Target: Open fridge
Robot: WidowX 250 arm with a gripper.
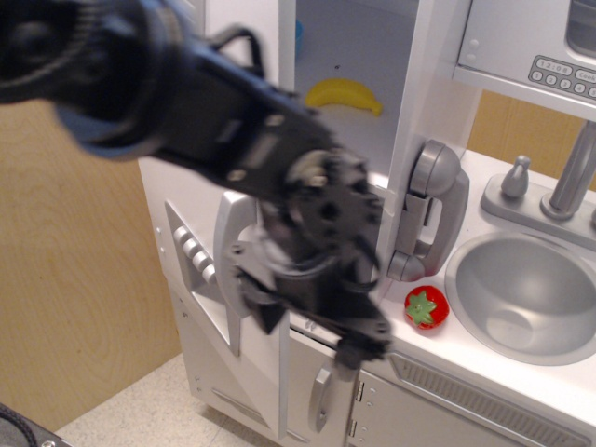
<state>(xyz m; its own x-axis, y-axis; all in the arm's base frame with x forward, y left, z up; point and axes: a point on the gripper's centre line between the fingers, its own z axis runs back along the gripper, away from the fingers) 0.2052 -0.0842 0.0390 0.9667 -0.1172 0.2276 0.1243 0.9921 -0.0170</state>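
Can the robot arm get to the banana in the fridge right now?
Probably yes. The fridge door is swung open and nothing blocks the banana on its shelf. The gripper is lower down, though, so the arm would have to lift up first.
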